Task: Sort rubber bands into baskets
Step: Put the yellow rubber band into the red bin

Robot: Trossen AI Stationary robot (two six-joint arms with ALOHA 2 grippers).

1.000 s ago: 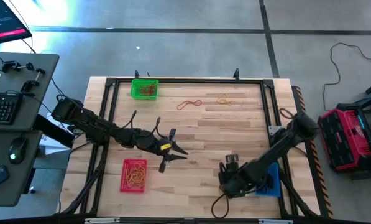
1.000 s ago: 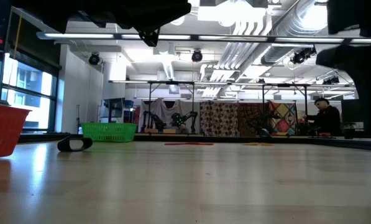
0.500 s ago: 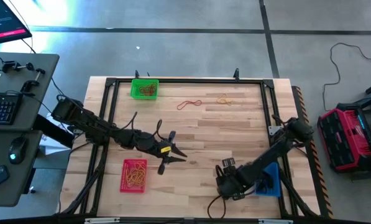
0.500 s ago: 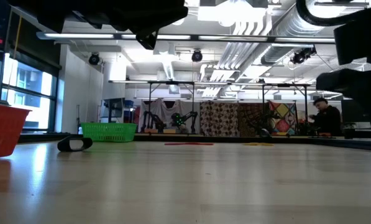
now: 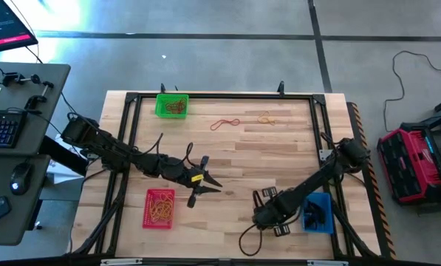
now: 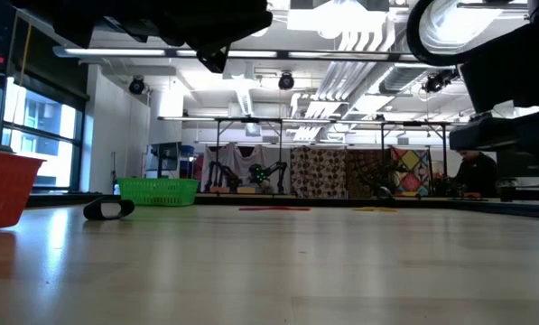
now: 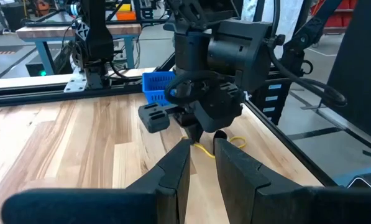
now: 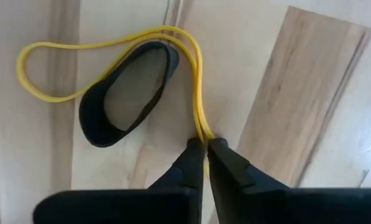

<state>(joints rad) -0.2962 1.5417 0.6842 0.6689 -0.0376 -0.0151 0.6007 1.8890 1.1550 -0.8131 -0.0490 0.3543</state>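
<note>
Yellow rubber band (image 8: 110, 46): lay on the wooden counter (image 5: 279, 159) near its front edge, one end pinched between the right claw's fingertips (image 8: 194, 158); its free loop curled around a wide black rubber band (image 8: 129, 93) lying flat beside it.
Right claw (image 8: 204, 146): pointed down at the counter, fingers pressed together on the yellow band; seen from above (image 5: 268, 218), it sat just left of the blue basket.
Blue basket (image 5: 318, 213): at the counter's front right, with something dark inside that could not be made out.
Red basket (image 5: 159, 208): at the front left, holding a tangle of yellowish and orange bands.
Green basket (image 5: 171, 105): at the back left corner, with a few red bands inside.
Loose bands: a red rubber band (image 5: 224, 123) and a tan rubber band (image 5: 267, 118) lay near each other toward the back middle of the counter, well apart from both arms.
Left claw (image 5: 204, 185): hung over the counter's middle, just right of the red basket, fingers (image 7: 173, 168) narrowly parted and holding nothing, facing the right arm.
Beyond the counter: a desk with a keyboard (image 5: 2, 127) at the left and a red case (image 5: 414, 162) on the floor at the right.
</note>
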